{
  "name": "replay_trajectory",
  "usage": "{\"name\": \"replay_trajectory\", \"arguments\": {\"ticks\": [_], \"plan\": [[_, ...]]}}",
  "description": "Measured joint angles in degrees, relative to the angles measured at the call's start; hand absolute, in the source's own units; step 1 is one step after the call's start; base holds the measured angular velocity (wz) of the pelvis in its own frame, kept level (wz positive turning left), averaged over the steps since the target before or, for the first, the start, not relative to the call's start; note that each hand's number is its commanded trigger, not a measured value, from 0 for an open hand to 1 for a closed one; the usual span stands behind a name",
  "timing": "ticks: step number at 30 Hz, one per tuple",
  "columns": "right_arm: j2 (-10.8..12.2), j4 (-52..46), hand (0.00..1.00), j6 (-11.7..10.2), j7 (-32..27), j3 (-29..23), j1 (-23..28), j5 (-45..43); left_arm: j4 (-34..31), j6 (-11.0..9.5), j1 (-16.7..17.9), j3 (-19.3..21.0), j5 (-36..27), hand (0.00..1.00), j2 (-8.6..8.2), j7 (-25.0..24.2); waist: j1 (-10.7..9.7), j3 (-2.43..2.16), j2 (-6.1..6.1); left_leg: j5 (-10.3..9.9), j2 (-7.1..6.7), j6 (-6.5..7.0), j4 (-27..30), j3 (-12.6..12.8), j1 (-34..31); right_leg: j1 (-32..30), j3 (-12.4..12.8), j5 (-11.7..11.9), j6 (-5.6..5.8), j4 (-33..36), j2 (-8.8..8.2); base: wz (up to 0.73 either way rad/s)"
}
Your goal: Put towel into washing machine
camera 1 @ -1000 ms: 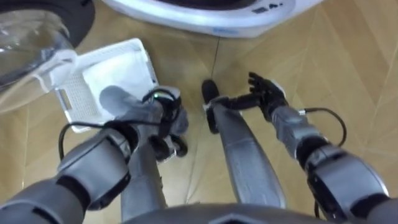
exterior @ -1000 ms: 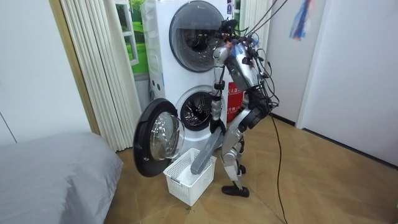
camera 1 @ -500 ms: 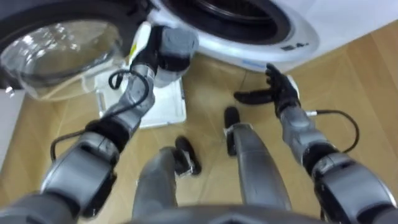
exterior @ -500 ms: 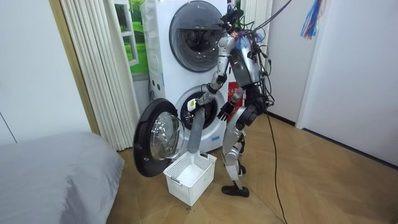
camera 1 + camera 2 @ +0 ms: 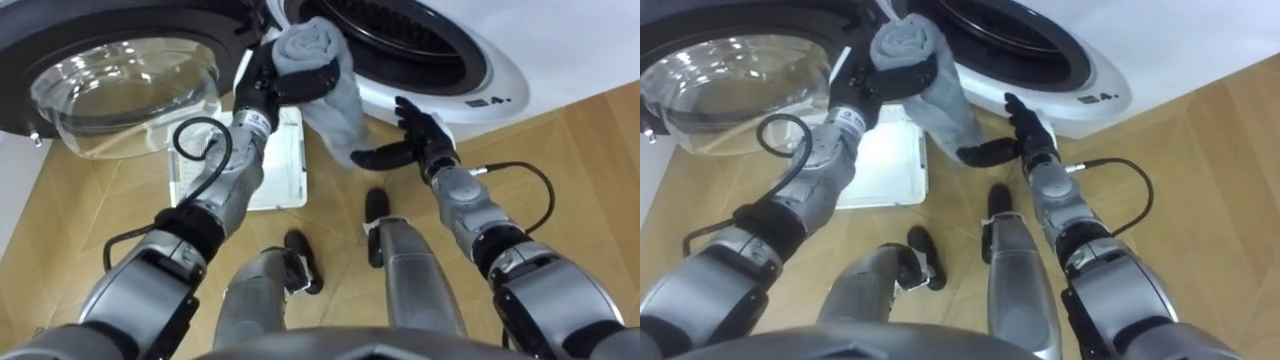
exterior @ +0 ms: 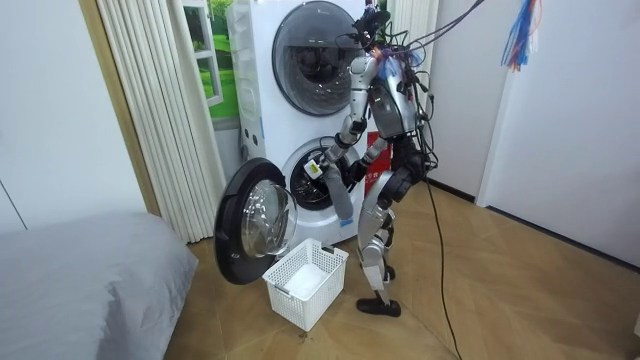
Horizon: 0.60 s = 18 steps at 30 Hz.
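Left hand [image 5: 262, 82] is clamped on the towel [image 5: 338, 105], fingers curled round its bunched, rolled top end. That bunch sits right at the lower rim of the drum mouth [image 5: 400, 30] of the washing machine [image 5: 470, 70], just outside the opening, not yet in. Rest of the towel hangs as a tail, long axis approx. vertical, dropping in front of the white front panel. Its lower end is just beside the right hand [image 5: 422, 138], which is held out w/ fingers spread and relaxed, holding nothing. Key relation: the opening lies fwd and slightly to the robot's right of the left hand, so the push is prob. straight ahead and a bit right. The left hand is far nearer the mouth than the right. The tail is the snag, since it lies below the rim and could drape over the lip if only the top goes in. Right hand is well placed btwn tail and floor to scoop it up. Open door [image 5: 120, 80] sits off to the left, clear of the path, and the white basket [image 5: 285, 165] lies on the floor under the left forearm. Room view: robot stands upright close in front of the lower machine.
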Motion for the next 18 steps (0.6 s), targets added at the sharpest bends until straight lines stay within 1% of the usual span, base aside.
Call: {"name": "replay_trajectory", "arguments": {"ticks": [2,5,7,9,10,13,16,17,18], "plan": [[0.6,-0.5,0.00,0.0,0.3,-0.1,0.1,-0.2,0.0,0.2,0.0,-0.4,-3.5,1.00,0.12,-2.3,0.0,0.00,0.00,0.0,0.01,0.01,0.0,-0.3,0.2,0.4,-0.1,0.2,-0.09,-0.4,0.11,0.00],[0.7,-0.8,0.00,0.2,0.9,0.0,0.3,-0.2,0.0,0.3,0.6,-1.6,-8.1,1.00,0.03,-5.4,0.0,0.00,0.00,0.1,0.09,-0.12,-0.8,-0.4,1.5,2.0,-0.3,0.8,-0.19,-1.9,0.44,0.00],[0.8,-1.0,0.00,0.2,1.2,0.0,0.3,-0.3,0.0,0.4,0.8,-1.8,-9.9,1.00,0.01,-6.5,-0.1,0.00,0.00,0.1,0.13,-0.13,-0.9,-0.5,1.9,2.5,-0.3,0.9,-0.18,-2.1,0.53,0.00],[0.7,-1.0,0.00,0.2,1.6,-0.1,0.3,-0.5,0.0,0.4,1.1,-1.8,-10.0,1.00,0.18,-7.6,-0.2,-0.01,0.01,0.1,0.14,-0.13,-1.1,-0.6,2.1,2.9,-0.4,1.0,-0.13,-2.6,0.66,0.00],[0.7,-1.0,0.00,0.2,2.0,0.0,0.4,-0.9,0.0,0.6,1.2,-1.8,-10.0,1.00,0.44,-8.1,-0.2,-0.01,0.02,0.1,0.25,-0.15,-1.1,-0.6,2.0,3.0,-0.4,1.4,-0.12,-3.1,1.04,0.00],[0.5,-1.0,0.00,0.3,3.1,-0.1,1.2,-2.3,0.0,1.4,1.3,-1.8,-9.9,1.00,0.79,-8.7,-0.1,-0.03,0.05,0.1,0.44,-0.14,-1.1,-0.7,1.9,3.4,-0.5,1.8,0.00,-4.2,1.27,-0.01],[0.8,-0.9,0.00,0.4,4.2,-0.1,1.3,-2.4,-0.3,1.6,1.3,-1.7,-10.1,1.00,0.71,-9.1,0.0,-0.03,0.05,0.0,0.54,-0.02,-1.0,-0.7,1.5,3.4,-0.7,1.9,0.16,-4.7,1.29,0.00],[0.9,-0.9,0.27,0.5,4.5,-0.1,1.2,-2.5,-0.3,1.6,1.3,-1.8,-10.1,1.00,0.63,-9.8,0.0,-0.03,0.05,0.0,0.56,0.02,-1.0,-0.7,1.4,3.4,-0.8,1.9,0.16,-4.7,1.27,0.00],[1.1,-0.9,0.27,0.5,4.6,0.0,1.2,-2.5,-0.3,1.6,1.3,-1.9,-10.3,1.00,0.58,-10.6,0.1,-0.03,0.05,0.0,0.54,0.03,-1.1,-0.7,1.4,3.3,-0.9,1.9,0.17,-4.8,1.24,0.00]]}}
